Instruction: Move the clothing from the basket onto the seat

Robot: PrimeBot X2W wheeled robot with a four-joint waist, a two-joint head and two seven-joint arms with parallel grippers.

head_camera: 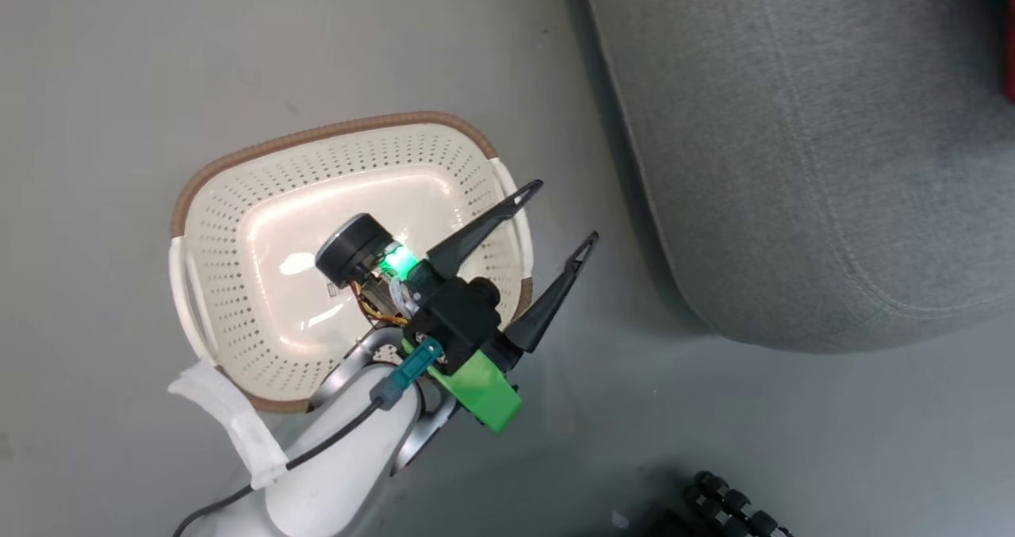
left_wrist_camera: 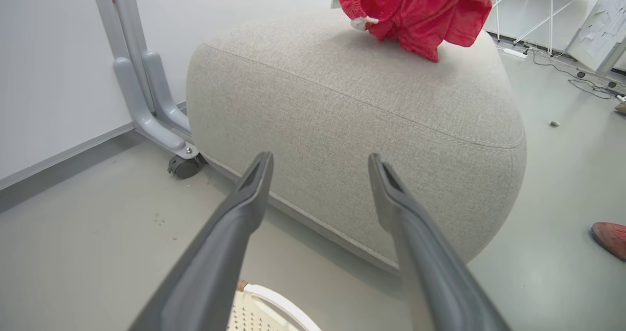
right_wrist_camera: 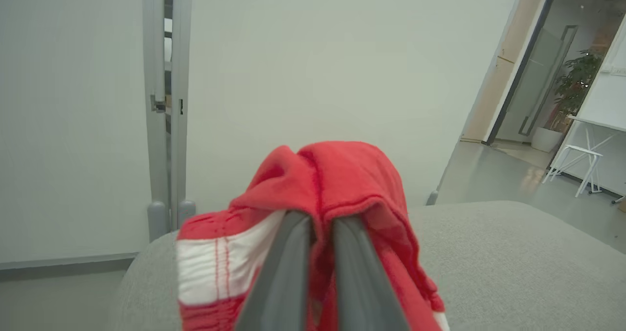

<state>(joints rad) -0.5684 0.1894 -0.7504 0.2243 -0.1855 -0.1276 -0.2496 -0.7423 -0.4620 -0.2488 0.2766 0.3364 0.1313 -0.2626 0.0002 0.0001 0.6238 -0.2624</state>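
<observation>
Right wrist view gives us the right claw (right_wrist_camera: 320,219) pinched shut on the clothing (right_wrist_camera: 337,174), which hangs over the seat (right_wrist_camera: 499,257). The basket (head_camera: 317,134) on the floor (head_camera: 119,61) holds no clothing, and our left claw (head_camera: 564,213) is spread wide by its rim, gripping nothing. We judge the release is next: lower until fabric rests on the seat, well in from the edge, then open.

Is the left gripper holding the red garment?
No: the left gripper is open and empty; the right gripper clamps the red garment.
</observation>
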